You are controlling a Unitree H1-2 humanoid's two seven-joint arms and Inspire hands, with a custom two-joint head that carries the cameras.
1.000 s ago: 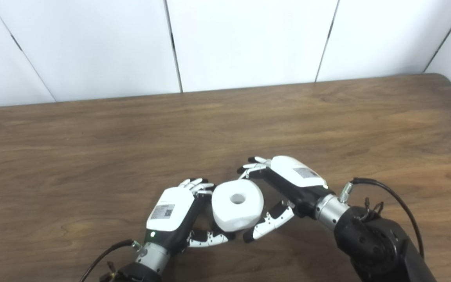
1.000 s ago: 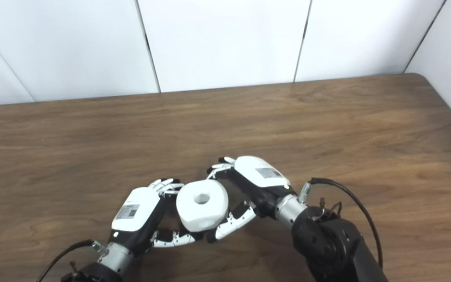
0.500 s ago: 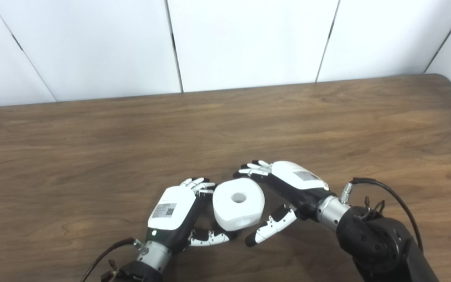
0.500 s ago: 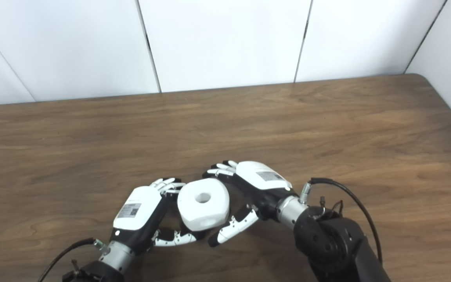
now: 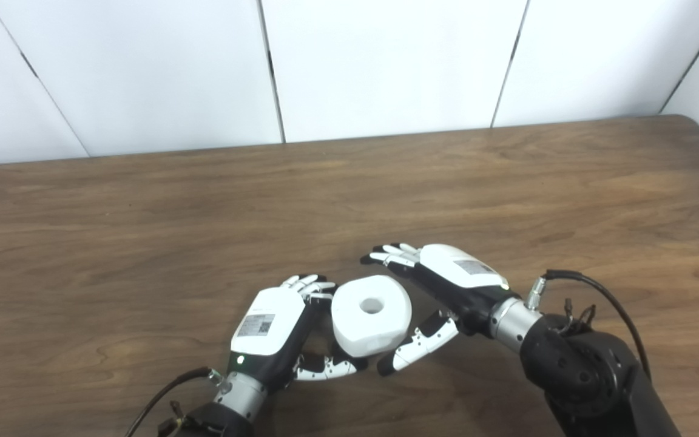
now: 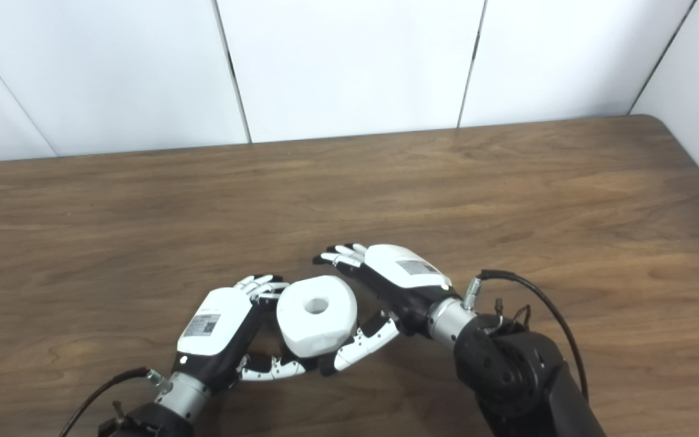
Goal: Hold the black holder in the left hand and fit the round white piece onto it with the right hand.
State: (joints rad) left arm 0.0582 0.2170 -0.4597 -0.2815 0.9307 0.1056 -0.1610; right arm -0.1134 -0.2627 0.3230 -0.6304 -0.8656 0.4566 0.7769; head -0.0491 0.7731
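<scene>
- The left hand (image 5: 269,325) is curling its fingers (image 5: 308,284) and thumb around the left side of the round white piece (image 5: 371,314), gripping it low over the desk (image 5: 143,230).
- The round white piece is sitting between both hands, its centre hole facing up; the black holder is not visible.
- The right hand (image 5: 449,284) is spreading wide, holding nothing, its thumb (image 5: 416,347) reaching under the piece's right edge; whether it is touching cannot be told.
</scene>
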